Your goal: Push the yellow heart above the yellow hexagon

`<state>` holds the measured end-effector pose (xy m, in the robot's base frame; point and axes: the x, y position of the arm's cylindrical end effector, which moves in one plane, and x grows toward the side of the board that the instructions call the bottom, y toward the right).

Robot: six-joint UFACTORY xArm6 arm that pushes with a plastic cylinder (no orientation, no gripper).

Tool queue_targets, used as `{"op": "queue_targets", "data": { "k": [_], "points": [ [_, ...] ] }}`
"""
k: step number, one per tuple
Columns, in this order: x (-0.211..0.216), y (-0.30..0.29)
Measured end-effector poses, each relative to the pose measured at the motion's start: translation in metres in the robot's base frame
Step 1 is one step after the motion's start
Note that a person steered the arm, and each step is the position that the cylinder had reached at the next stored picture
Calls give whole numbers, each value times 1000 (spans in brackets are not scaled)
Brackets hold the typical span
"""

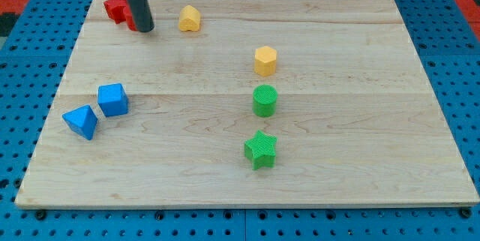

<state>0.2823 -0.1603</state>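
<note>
The yellow heart (190,19) lies near the view's top, left of centre. The yellow hexagon (265,60) sits lower and to the right of it, near the board's middle. My tip (145,28) is the lower end of the dark rod, resting on the board just left of the yellow heart with a small gap between them. The tip stands against red blocks (118,8) at the view's top left, which the rod partly hides.
A green cylinder (265,100) and a green star (261,149) stand in a column below the yellow hexagon. A blue cube (112,99) and a blue triangular block (81,122) sit at the left. The wooden board (360,121) lies on a blue pegboard.
</note>
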Motion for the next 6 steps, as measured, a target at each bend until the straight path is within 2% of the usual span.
{"op": "queue_targets", "data": {
  "k": [2, 5, 6],
  "points": [
    [-7, 92],
    [-38, 77],
    [-38, 88]
  ]
}}
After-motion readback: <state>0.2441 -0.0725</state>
